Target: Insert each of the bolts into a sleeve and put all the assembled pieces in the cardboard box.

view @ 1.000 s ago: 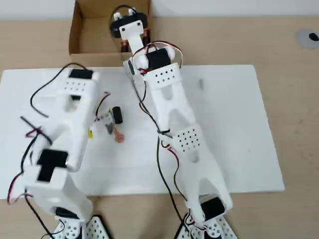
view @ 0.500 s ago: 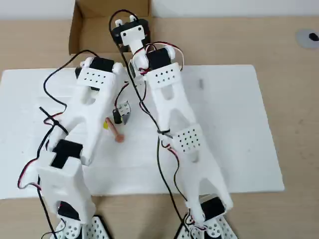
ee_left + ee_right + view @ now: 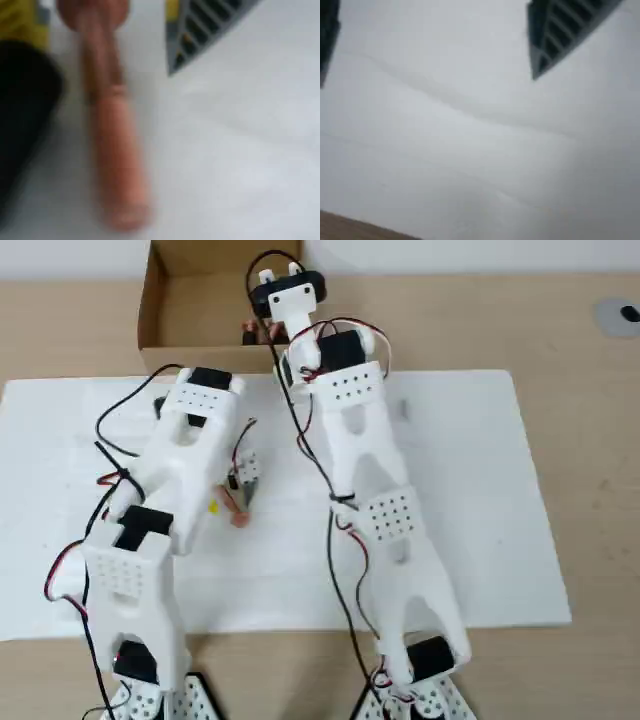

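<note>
Wooden bench (image 3: 600,420) carries a white sheet (image 3: 470,490), and on that sheet the copper bolt (image 3: 112,130) lies flat; one half looks thicker, perhaps a sleeve already on it, though I cannot be sure; my left gripper (image 3: 243,490) is spread and straddles it with nothing pinched, the bolt sitting much nearer the gripper's dark side than its ribbed finger; if I close from here, I judge the near side would meet it first and roll or skid it across the smooth sheet, or catch it towards one end so that it swings on the lift; farther off, the cardboard box (image 3: 150,310) holds a copper piece (image 3: 250,335) by its near wall, and my right gripper (image 3: 430,70) hangs spread and empty at the box's right corner; a carry to the box could foul that arm or its wires; against a second ago, the left arm has unfolded forward over the bolt, the right gripper has shifted right along the box, and the bolt has not moved.
</note>
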Controlling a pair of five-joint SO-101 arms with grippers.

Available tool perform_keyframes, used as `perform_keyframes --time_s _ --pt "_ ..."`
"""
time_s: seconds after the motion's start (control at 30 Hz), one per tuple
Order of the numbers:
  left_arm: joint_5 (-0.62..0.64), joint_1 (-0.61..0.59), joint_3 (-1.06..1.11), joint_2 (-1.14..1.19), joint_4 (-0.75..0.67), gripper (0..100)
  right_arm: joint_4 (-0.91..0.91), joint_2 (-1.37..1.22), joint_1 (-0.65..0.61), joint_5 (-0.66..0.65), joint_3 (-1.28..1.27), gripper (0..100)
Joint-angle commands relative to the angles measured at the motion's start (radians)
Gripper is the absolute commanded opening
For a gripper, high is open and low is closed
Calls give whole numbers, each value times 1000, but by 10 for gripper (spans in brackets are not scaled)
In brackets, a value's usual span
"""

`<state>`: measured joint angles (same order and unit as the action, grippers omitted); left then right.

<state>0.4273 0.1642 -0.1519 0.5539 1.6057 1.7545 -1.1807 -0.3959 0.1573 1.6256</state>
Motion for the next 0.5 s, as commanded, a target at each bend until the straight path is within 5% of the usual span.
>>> perform_keyframes --time_s 0.0,0.3,0.47 --pt "-149 -2 -2 68 8 12 6 102 19 -11 42 300" --pt "-422 -77 -221 -31 150 5 6 102 18 -6 42 300" --pt "-706 -75 -167 -214 150 2 6 104 15 -6 42 300"
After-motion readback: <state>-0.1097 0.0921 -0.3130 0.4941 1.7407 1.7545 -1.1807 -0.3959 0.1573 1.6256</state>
